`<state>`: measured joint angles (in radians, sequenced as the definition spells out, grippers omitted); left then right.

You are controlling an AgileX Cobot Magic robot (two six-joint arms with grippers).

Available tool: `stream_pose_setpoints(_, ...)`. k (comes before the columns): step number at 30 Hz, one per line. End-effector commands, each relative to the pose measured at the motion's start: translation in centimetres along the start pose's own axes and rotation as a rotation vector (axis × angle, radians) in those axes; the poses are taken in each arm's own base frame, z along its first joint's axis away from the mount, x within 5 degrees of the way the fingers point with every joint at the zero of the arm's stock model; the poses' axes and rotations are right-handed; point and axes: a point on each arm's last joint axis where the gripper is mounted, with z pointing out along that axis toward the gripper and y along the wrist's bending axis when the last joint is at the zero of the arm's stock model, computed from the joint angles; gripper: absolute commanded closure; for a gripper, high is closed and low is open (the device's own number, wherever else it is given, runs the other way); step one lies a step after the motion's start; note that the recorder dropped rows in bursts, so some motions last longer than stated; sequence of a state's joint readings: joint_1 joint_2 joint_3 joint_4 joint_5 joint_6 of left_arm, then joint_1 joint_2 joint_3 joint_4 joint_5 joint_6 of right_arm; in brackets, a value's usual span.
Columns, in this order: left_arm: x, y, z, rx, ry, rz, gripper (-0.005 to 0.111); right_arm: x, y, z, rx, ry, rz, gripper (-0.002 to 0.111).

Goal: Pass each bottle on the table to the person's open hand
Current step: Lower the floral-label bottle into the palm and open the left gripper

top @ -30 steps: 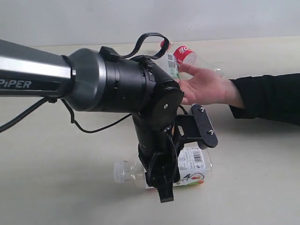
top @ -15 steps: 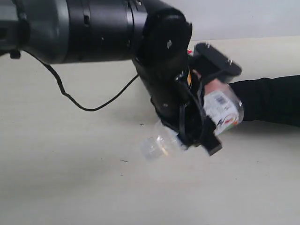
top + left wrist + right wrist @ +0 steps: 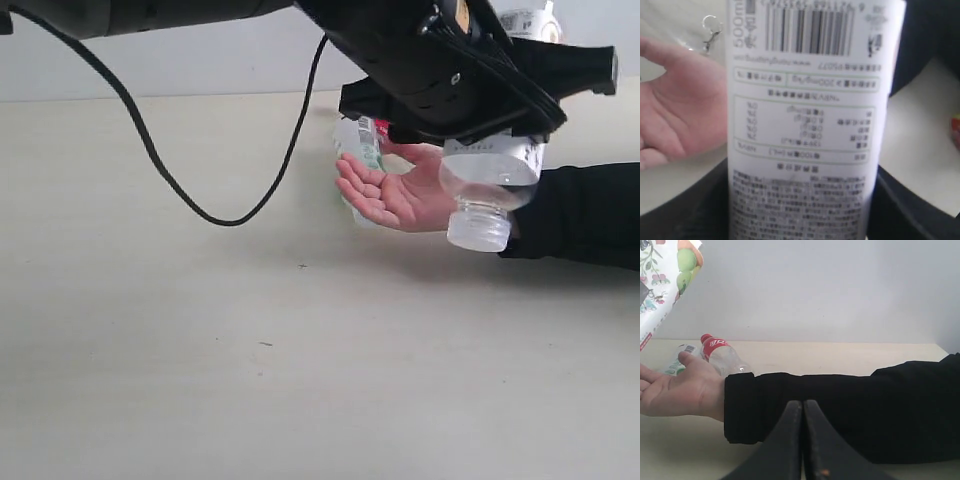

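As the left arm crowds the top of the exterior view, the left gripper (image 3: 480,110) is half lost in black housing, yet its jaws are clamped round a bottle (image 3: 492,178) whose floral label runs off the upper edge. Two more bottles lie behind the hand (image 3: 395,195), mostly covered by it: a green-label bottle (image 3: 358,140) and a red-label bottle (image 3: 720,352), only slivers showing from outside. The black sleeve (image 3: 580,215) is cut off at the right. Down below, the table (image 3: 200,350) is pale beige, matte, with a few dark specks, and a plain grey-white wall (image 3: 230,60) rises past its far edge. A cable (image 3: 228,222) loops above it. The held bottle hangs in the air just beside the palm, over the table's far right part, long axis near upright, clear cap pointing down. Right gripper (image 3: 802,407): fingers pressed together, holding nothing, well above the table, out of the exterior view.
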<state>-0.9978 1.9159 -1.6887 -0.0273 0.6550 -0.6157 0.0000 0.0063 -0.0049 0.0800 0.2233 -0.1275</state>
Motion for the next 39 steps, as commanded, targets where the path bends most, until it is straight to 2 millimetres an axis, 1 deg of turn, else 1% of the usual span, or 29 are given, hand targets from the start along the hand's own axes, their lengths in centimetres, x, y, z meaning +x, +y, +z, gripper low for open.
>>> stream_pose_setpoints(1, -1.2, 2.5, 1.3, -0.059, -0.006, -0.19, 0.107, 0.1, 0.0, 0.0, 0.0, -0.003, -0.004, 0.108)
stream_pose_setpoints(3, -1.4, 3.8, 2.2, -0.091, 0.004, -0.221, 0.107, 0.1, 0.0, 0.0, 0.0, -0.003, -0.004, 0.108)
stream_pose_setpoints(7, -1.8, 5.7, 3.5, -0.135, 0.01, -0.242, 0.107, 0.1, 0.0, 0.0, 0.0, -0.003, -0.004, 0.108)
stream_pose_setpoints(11, -2.0, 7.2, 5.0, -0.153, 0.004, -0.261, 0.107, 0.1, 0.0, 0.0, 0.0, -0.003, -0.004, 0.108)
stream_pose_setpoints(17, -2.3, 8.1, 6.5, -0.137, -0.034, -0.268, 0.107, 0.1, 0.0, 0.0, 0.0, -0.003, -0.004, 0.108)
stream_pose_setpoints(19, -2.2, 8.2, 6.7, -0.136, -0.034, -0.27, 0.104, 0.1, 0.0, 0.0, 0.0, -0.003, -0.004, 0.108)
stream_pose_setpoints(21, -2.2, 8.2, 6.9, -0.13, -0.038, -0.274, 0.096, 0.1, 0.0, 0.0, 0.0, -0.003, -0.004, 0.108)
stream_pose_setpoints(23, -2.2, 8.2, 6.9, -0.129, -0.039, -0.28, 0.085, 0.1, 0.0, 0.0, 0.0, -0.003, -0.004, 0.108)
stream_pose_setpoints(25, -2.2, 8.2, 6.9, -0.129, -0.039, -0.28, 0.07, 0.1, 0.0, 0.0, 0.0, -0.003, -0.004, 0.108)
stream_pose_setpoints(28, -2.2, 8.2, 6.9, -0.129, -0.039, -0.28, 0.053, 0.1, 0.0, 0.0, 0.0, -0.003, -0.004, 0.108)
stream_pose_setpoints(34, -2.2, 8.2, 6.9, -0.126, -0.043, -0.264, 0.028, 0.1, 0.0, 0.0, 0.0, -0.003, -0.004, 0.108)
stream_pose_setpoints(36, -2.3, 8.2, 6.9, -0.129, -0.043, -0.243, 0.023, 0.1, 0.0, 0.0, 0.0, -0.003, -0.004, 0.108)
stream_pose_setpoints(39, -2.3, 8.2, 6.9, -0.129, -0.042, -0.231, 0.022, 0.1, 0.0, 0.0, 0.0, -0.003, -0.004, 0.108)
